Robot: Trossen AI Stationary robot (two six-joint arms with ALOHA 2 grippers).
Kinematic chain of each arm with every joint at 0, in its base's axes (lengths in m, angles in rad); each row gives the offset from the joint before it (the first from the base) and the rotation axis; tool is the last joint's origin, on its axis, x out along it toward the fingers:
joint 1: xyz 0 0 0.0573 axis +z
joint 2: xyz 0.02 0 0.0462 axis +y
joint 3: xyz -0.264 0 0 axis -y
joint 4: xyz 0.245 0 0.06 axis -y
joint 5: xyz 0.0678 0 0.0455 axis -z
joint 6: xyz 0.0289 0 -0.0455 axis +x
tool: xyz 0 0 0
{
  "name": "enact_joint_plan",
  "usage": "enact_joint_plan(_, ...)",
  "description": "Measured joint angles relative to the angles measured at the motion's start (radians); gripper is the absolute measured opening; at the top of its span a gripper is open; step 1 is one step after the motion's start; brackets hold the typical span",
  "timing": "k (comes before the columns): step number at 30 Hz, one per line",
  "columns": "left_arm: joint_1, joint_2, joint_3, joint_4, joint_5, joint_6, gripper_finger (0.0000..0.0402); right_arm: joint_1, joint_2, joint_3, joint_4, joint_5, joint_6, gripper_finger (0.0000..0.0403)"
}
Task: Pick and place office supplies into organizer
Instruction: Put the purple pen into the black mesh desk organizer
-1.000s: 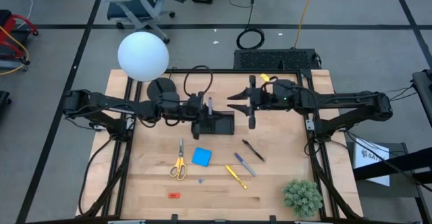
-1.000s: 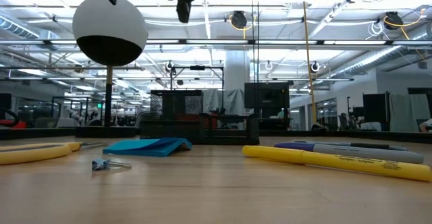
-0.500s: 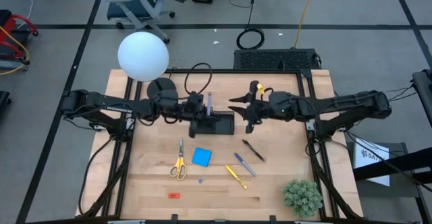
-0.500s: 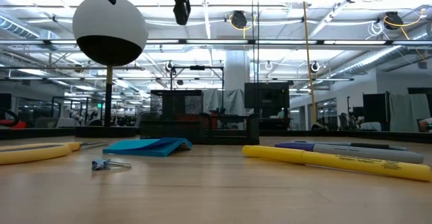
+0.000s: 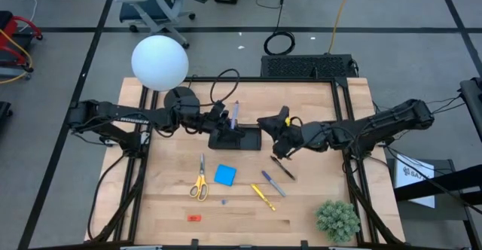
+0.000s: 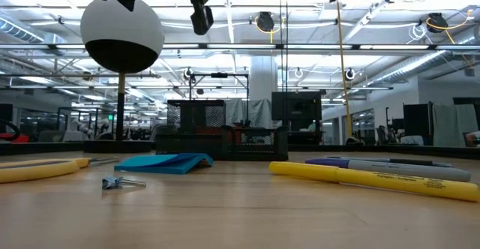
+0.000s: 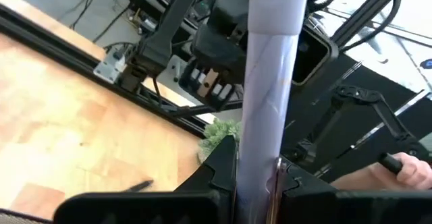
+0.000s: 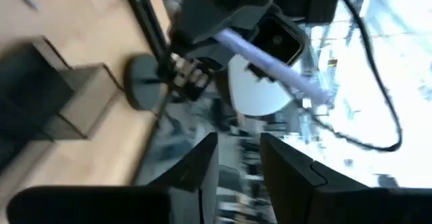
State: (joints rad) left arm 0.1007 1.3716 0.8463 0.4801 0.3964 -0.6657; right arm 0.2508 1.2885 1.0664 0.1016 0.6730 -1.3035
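The left tool (image 5: 224,119) reaches in from the counter's left edge and hangs over the black organizer (image 5: 239,138), which sits near the middle of the counter toward its far edge. Its fingers are closed on a pale purple pen (image 5: 235,114); the left wrist view shows that pen (image 7: 270,82) standing between the two dark fingers (image 7: 223,163). The white globe lamp (image 5: 160,62) hangs over the far left corner, with its round black base (image 5: 179,98) just beside the left arm. Toward the near edge, yellow-handled scissors (image 5: 199,179) lie beside the blue square pad (image 5: 224,175), with a small metal clip (image 5: 223,202) just below the pad and a red eraser piece (image 5: 194,217) closest to the near edge. Right of the pad lie a yellow pen (image 5: 262,196), a purple-grey pen (image 5: 273,183) and a black pen (image 5: 282,167), near one another. The right tool (image 5: 280,141) hovers just right of the organizer, above the black pen, fingers (image 8: 202,170) narrowly parted and empty. A green plant ball (image 5: 337,220) stands in the near right corner.
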Motion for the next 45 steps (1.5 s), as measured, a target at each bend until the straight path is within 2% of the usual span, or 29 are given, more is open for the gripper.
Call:
enact_joint_plan(7, -0.021, 0.000, 0.000, 0.001, 0.011, -0.037, 0.0028, 0.032, 0.101, 0.000, 0.233, 0.114, -0.349, 0.0100)
enact_joint_plan(16, -0.032, 0.000, 0.000, -0.019, 0.048, -0.093, 0.0028, 0.033, 0.239, 0.000, 0.488, 0.137, -0.691, 0.0100)
enact_joint_plan(25, -0.057, 0.001, 0.000, -0.053, 0.049, -0.082, 0.0028, 0.033, 0.254, 0.000, 0.573, 0.112, -0.765, 0.0100)
enact_joint_plan(36, -0.057, 0.021, 0.000, -0.066, 0.038, -0.080, 0.0028, 0.032, 0.253, 0.000, 0.579, 0.072, -0.841, 0.0100)
enact_joint_plan(45, -0.057, 0.056, 0.001, 0.008, 0.049, -0.105, 0.0028, 0.032, 0.253, 0.000, 0.568, 0.032, -0.835, 0.0100)
